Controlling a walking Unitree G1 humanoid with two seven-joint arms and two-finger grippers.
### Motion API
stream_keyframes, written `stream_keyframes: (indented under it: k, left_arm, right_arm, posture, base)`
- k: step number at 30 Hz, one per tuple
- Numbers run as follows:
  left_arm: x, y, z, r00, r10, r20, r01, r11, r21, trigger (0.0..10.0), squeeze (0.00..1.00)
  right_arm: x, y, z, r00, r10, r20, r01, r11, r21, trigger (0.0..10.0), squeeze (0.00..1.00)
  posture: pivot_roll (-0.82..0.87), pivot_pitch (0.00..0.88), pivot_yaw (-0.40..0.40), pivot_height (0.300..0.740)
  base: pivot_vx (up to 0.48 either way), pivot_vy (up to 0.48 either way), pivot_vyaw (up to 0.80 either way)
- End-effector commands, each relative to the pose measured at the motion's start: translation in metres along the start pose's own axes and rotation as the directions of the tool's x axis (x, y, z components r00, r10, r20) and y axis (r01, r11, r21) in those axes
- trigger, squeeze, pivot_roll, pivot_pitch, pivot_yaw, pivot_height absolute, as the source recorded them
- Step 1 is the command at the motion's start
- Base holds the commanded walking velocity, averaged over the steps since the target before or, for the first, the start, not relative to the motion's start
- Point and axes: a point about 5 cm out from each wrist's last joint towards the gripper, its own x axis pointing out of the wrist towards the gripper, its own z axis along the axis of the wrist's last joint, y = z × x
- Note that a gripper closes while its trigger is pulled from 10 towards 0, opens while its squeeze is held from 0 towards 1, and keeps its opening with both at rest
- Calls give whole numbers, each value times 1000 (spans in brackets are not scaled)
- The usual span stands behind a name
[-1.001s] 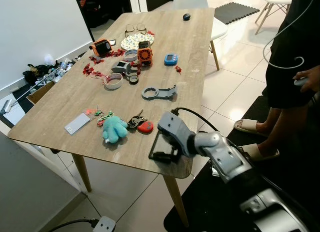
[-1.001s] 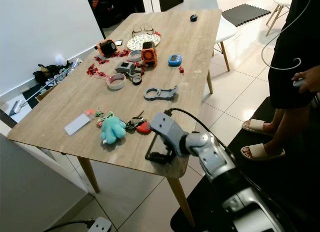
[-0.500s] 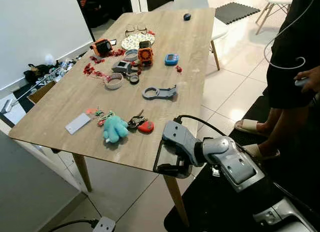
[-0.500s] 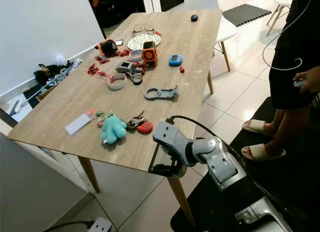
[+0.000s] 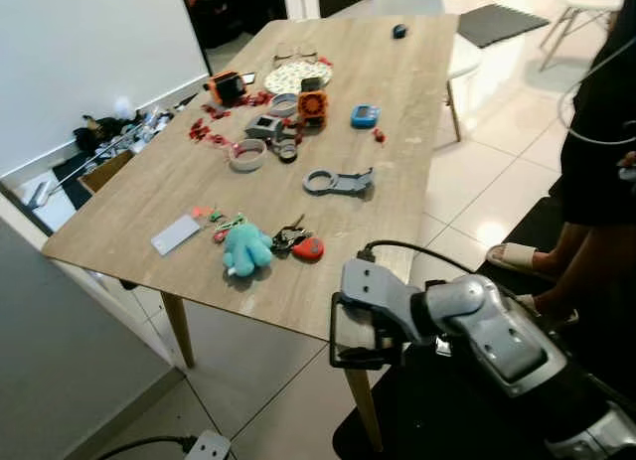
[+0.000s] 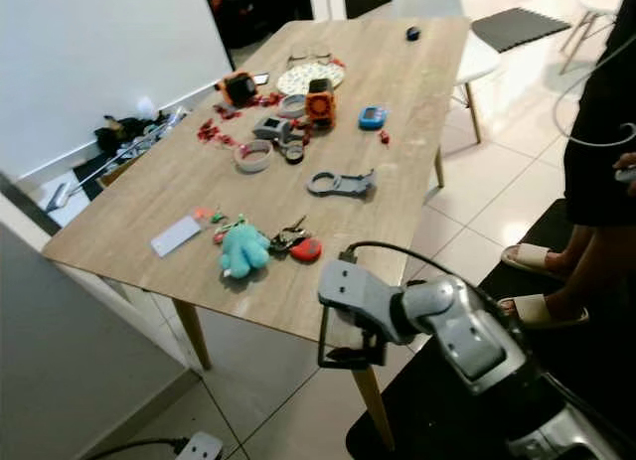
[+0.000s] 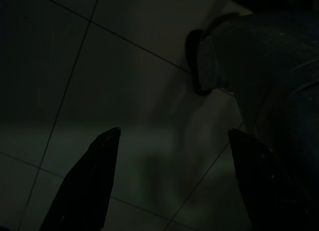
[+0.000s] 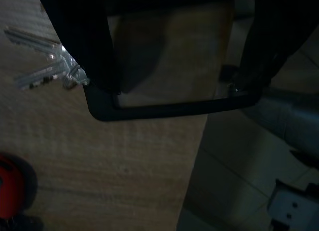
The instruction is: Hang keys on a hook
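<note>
- I see the table (image 5: 149, 212) running up toward twelve o'clock, cluttered at its far half; a person (image 5: 606, 162) stands at about three o'clock beside it.
- My right gripper (image 5: 360, 333) hangs at the table's near edge, around five o'clock of the keys, fingers spread wide with a black frame across them.
- My left gripper (image 7: 169, 181) points at dark floor tiles, its fingers (image 7: 94, 181) apart and idle.
- The keys (image 5: 291, 240) lie near the front edge, between a teal plush (image 5: 245, 250) at their nine o'clock and a red fob (image 5: 307, 248) touching them at three.
- I judge the step to be the handling of the frame: I would finish that before I bring the right gripper toward eleven o'clock, over the key bunch, and close on the ring, not the plush.
- I can't pick out a hook from here, so I'd find it before lifting.
</note>
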Motion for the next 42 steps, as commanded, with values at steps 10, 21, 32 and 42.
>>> stream_keyframes:
  k: [10, 21, 32, 42]
  left_arm:
    - [-2, -2, -13, 999, -24, -49, 24, 1000, -6, 10000, 0]
    - [-3, 1, -13, 998, -18, -54, 18, 1000, 1, 10000, 0]
    - [-3, 2, -12, 998, -20, -53, 20, 1000, 6, 10000, 0]
    - [-3, 2, -10, 999, -23, -47, 24, 1000, 3, 10000, 0]
  right_arm:
    - [-18, -11, -41, 975, -119, -185, 142, 983, 116, 10000, 0]
    - [-35, -18, -54, 958, -190, -215, 226, 961, 158, 10000, 0]
    - [-46, -35, -60, 909, -344, -237, 390, 902, 187, 10000, 0]
    - [-53, -43, -63, 876, -408, -258, 463, 861, 210, 10000, 0]
  posture:
    - [-135, 141, 129, 740]
    - [-132, 143, 138, 740]
    - [-134, 142, 144, 740]
    - [-131, 140, 140, 740]
  base:
    - [0, 0, 0]
    - [0, 0, 0]
    - [0, 0, 0]
    - [0, 0, 0]
